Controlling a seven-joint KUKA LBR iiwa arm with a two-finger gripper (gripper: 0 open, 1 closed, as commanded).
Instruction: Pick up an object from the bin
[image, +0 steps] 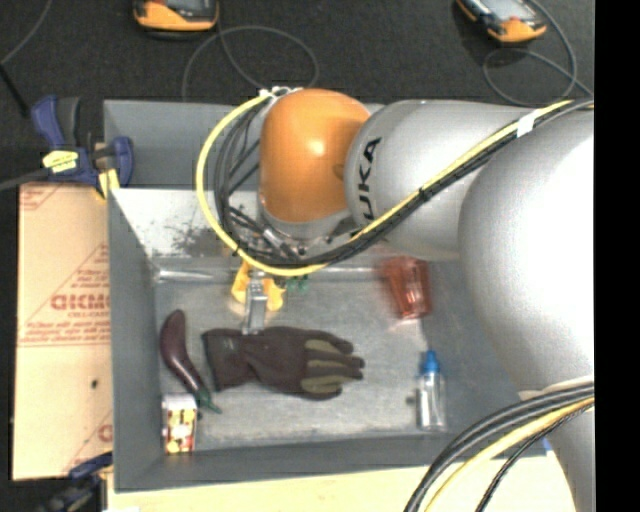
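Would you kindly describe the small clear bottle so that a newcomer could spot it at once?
Look in the grey metal bin, at the lower right of its floor. Below the reddish see-through container lies a small clear bottle; alone among its neighbours, it has a blue cap.

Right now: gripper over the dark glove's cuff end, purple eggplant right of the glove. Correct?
No. In the camera view the purple eggplant lies left of the dark glove, not right. The gripper is over the glove's cuff end.
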